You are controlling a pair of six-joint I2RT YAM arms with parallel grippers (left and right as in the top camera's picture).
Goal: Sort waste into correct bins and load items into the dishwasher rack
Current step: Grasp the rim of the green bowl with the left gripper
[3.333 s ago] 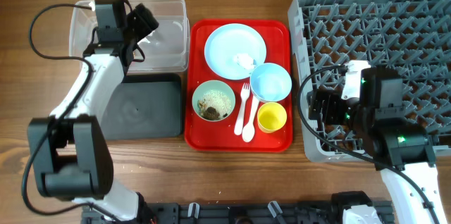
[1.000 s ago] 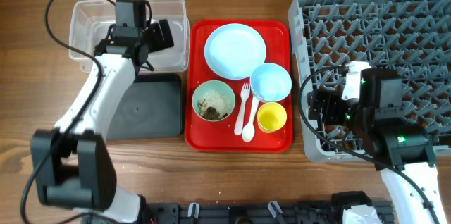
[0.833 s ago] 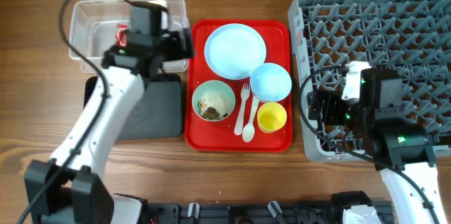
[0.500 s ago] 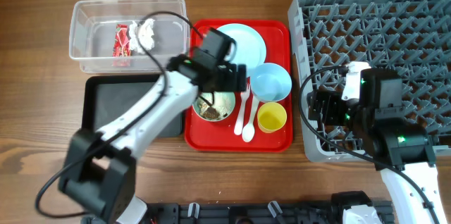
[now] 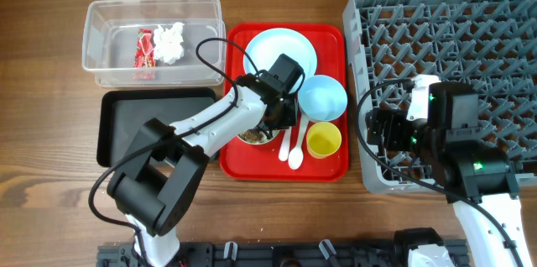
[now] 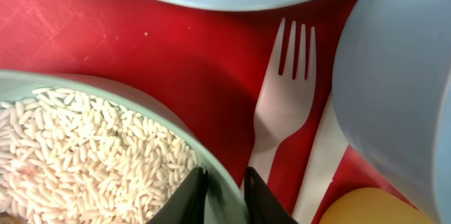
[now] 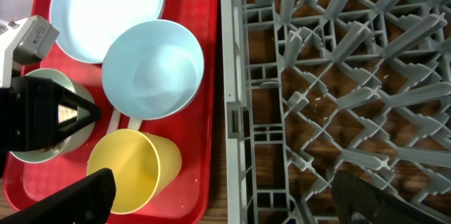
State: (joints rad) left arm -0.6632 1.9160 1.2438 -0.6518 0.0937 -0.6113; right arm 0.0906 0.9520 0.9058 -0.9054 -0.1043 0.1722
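The end effector (image 6: 224,187) pinches the rim of the pale green bowl (image 6: 144,103) holding white rice (image 6: 84,157). Right of that bowl lies the white fork (image 6: 287,97), then the light blue bowl (image 6: 394,76).

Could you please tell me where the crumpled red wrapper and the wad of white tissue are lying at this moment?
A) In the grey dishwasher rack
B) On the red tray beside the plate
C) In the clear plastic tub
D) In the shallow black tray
C: the overhead view shows the red wrapper and the white tissue side by side inside the clear tub.
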